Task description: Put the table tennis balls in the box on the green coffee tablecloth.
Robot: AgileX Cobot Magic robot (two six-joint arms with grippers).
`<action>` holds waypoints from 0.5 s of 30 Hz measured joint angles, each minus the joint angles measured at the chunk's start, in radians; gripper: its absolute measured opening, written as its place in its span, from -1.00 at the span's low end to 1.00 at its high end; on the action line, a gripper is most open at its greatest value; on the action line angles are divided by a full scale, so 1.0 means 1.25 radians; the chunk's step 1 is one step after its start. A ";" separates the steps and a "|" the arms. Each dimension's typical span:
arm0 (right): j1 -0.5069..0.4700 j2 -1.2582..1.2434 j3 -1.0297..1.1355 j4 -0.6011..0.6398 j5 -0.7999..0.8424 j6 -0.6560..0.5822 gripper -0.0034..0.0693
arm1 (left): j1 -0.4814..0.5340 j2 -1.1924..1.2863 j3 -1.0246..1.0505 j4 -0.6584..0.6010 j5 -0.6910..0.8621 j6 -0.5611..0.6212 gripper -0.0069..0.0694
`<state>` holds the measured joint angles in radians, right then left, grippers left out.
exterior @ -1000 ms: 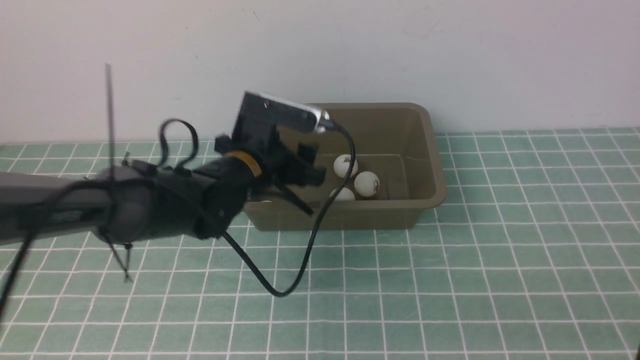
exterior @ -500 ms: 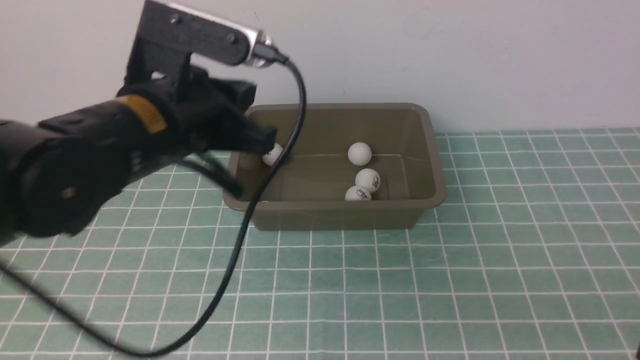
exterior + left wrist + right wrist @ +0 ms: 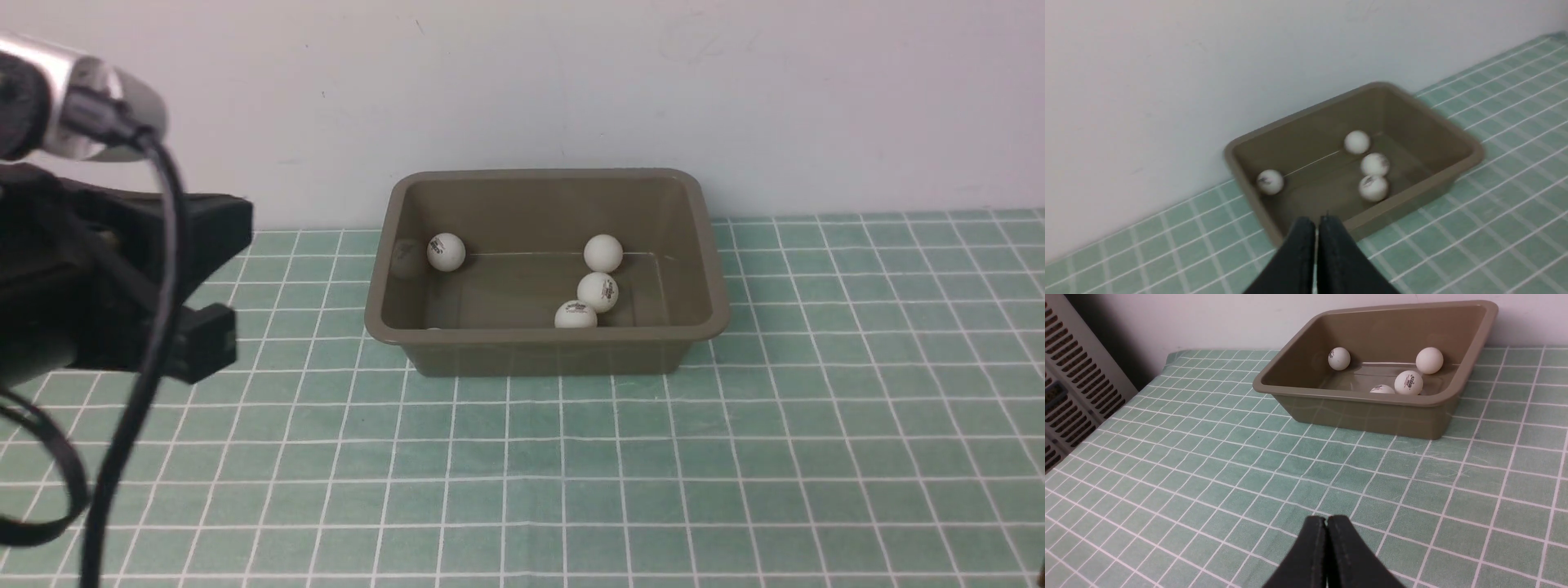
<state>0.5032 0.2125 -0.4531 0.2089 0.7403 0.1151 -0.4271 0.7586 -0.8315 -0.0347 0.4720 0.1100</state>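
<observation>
The olive-brown box point(image 3: 547, 336) stands on the green coffee tablecloth point(image 3: 735, 457) against the wall. Several white table tennis balls lie inside it: one at its left end point(image 3: 446, 251) and three clustered right of centre point(image 3: 603, 253) point(image 3: 598, 291) point(image 3: 575, 315). My left arm point(image 3: 98, 286) fills the left edge of the front view, well clear of the box. In the left wrist view my left gripper point(image 3: 1316, 222) is shut and empty, pointing at the box point(image 3: 1457, 171) from a distance. My right gripper point(image 3: 1327, 520) is shut and empty above the cloth, short of the box point(image 3: 1355, 401).
A plain white wall point(image 3: 571, 82) runs directly behind the box. The left wrist camera's black cable point(image 3: 155, 310) hangs down at the left. A grey slatted panel point(image 3: 1069, 375) stands beside the cloth's edge in the right wrist view.
My left gripper has drawn back from over the box, leftward and toward the camera, and its jaws have shut. A ball now lies at the box's left end; the clustered balls have shifted slightly.
</observation>
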 joint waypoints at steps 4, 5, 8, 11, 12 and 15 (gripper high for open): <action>0.000 0.000 0.000 -0.003 0.000 0.000 -0.95 | 0.116 -0.041 0.058 0.056 0.037 0.004 -0.83; 0.000 0.000 0.000 -0.003 0.000 0.000 -0.95 | 0.160 -0.056 0.083 0.059 0.039 -0.009 -0.83; 0.000 0.000 0.000 -0.003 0.000 0.000 -0.95 | 0.293 -0.128 0.193 0.062 0.032 -0.066 -0.83; 0.000 0.000 0.000 -0.004 0.000 0.000 -0.95 | 0.359 -0.237 0.335 0.068 -0.014 -0.100 -0.83; 0.000 0.000 0.000 -0.004 0.000 0.000 -0.95 | 0.366 -0.276 0.384 0.069 -0.037 -0.104 -0.83; 0.000 0.000 0.000 -0.003 0.001 0.000 -0.95 | 0.369 -0.364 0.488 0.069 -0.092 -0.105 -0.83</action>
<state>0.5032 0.2125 -0.4531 0.2050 0.7413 0.1151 0.0336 0.3033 -0.2216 0.0512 0.3571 -0.0217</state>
